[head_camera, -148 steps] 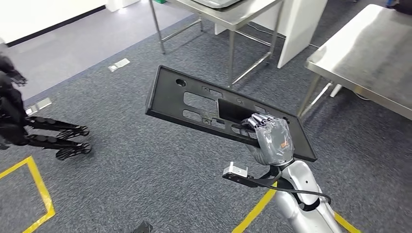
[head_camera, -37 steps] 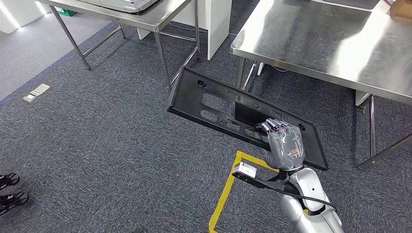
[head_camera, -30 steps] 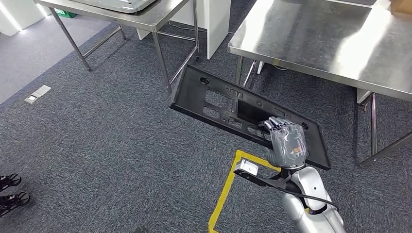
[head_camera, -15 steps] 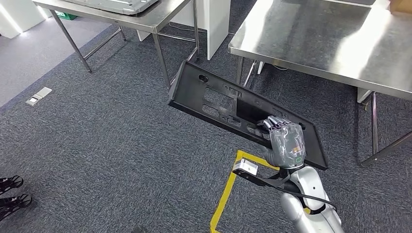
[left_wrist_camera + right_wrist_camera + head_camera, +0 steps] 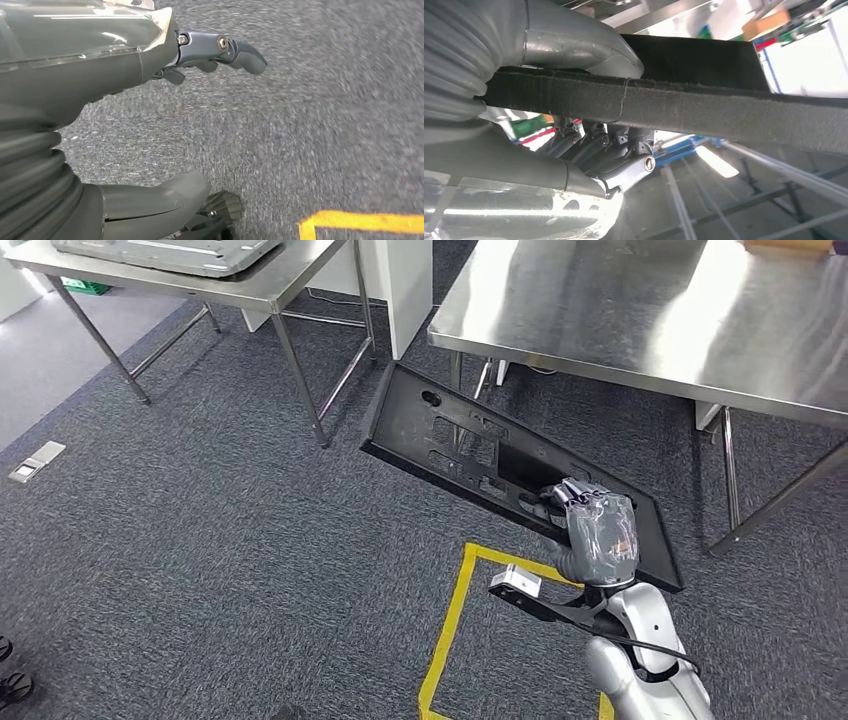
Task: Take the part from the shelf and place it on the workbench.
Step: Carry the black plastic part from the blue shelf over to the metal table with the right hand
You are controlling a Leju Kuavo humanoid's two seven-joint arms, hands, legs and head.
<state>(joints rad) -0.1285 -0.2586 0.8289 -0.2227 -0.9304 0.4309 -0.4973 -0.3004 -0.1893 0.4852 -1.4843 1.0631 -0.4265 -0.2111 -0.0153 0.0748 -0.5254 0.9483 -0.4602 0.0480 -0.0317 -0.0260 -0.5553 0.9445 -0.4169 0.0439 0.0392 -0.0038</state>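
Observation:
The part is a long black plastic panel (image 5: 470,445) with several cut-outs. My right hand (image 5: 598,535) grips it near its right end and holds it tilted above the carpet, its far end pointing at the workbench legs. In the right wrist view the panel's edge (image 5: 684,107) runs between my thumb and my fingers (image 5: 619,145). The workbench (image 5: 640,315) is a bare steel table just beyond the panel. My left hand (image 5: 105,65) hangs over the grey carpet, its fingers apart and nothing in it.
A second steel table (image 5: 230,275) with a grey tray (image 5: 160,252) stands at the back left. A white cabinet (image 5: 400,285) stands between the tables. Yellow floor tape (image 5: 455,615) marks a box on the carpet by my right arm. A floor socket (image 5: 30,462) lies at the left.
The whole view has shifted: the workbench and tables now sit further left and nearer. My right hand still grips the panel, which now tilts more steeply.

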